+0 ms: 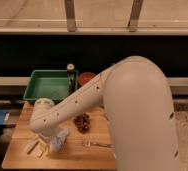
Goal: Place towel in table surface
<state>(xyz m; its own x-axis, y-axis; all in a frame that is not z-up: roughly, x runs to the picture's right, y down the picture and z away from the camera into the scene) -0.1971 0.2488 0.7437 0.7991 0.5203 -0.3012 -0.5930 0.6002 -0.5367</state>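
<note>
Lower left of the frame, over the near-left planks of the table surface (17, 136): gripper (37, 148), jaws spread wide, clamping nothing as far as shows. Just to its right, touching or nearly so: towel (59, 141), bunched, seemingly resting on the wood, long axis running steeply up-frame and leaning right. Lies off the tool's right flank, not between the jaws. Calls, on this reading, for a move right and down to the towel, not a lift away. Farther right, dark grape bunch (82, 122), apart from the cloth
</note>
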